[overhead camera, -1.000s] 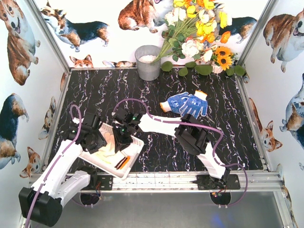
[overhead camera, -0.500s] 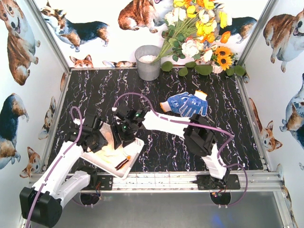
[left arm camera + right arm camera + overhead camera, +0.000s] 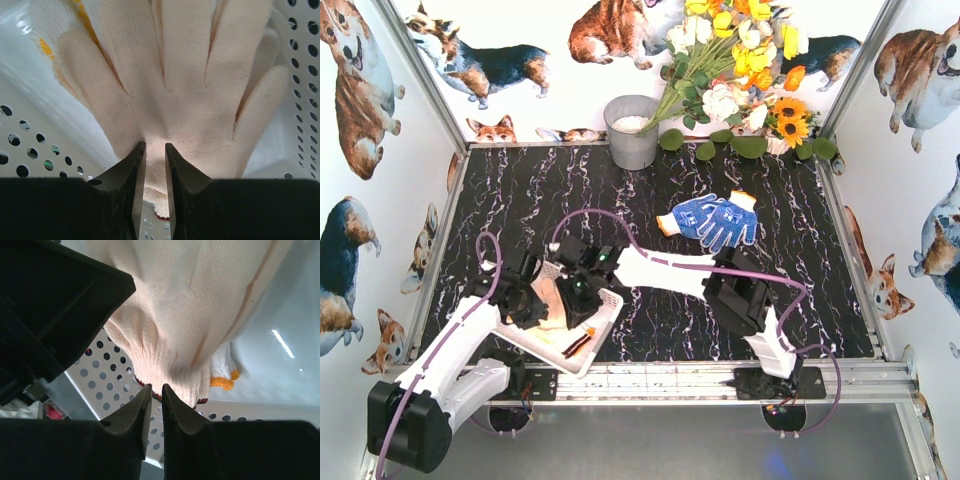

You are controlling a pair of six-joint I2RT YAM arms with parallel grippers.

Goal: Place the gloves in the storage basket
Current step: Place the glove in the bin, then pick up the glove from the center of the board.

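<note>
Cream glove lies flat in storage basket, at near-left of desk. Left fingers nearly closed, cuff fabric in the slit btw them; looks pinched. Right fingers down to a thin slit at the cuff hem; can't tell if they hold any knit. Blue dotted gloves sit well apart, far-right of basket, long axis approx left–right, one cuff toward basket. Right arm nearer, so prob. its pick, closing across that axis.

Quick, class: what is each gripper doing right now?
Left gripper: closed on the cream glove.
Right gripper: closed at a glove cuff; whether it grips cannot be told.
</note>
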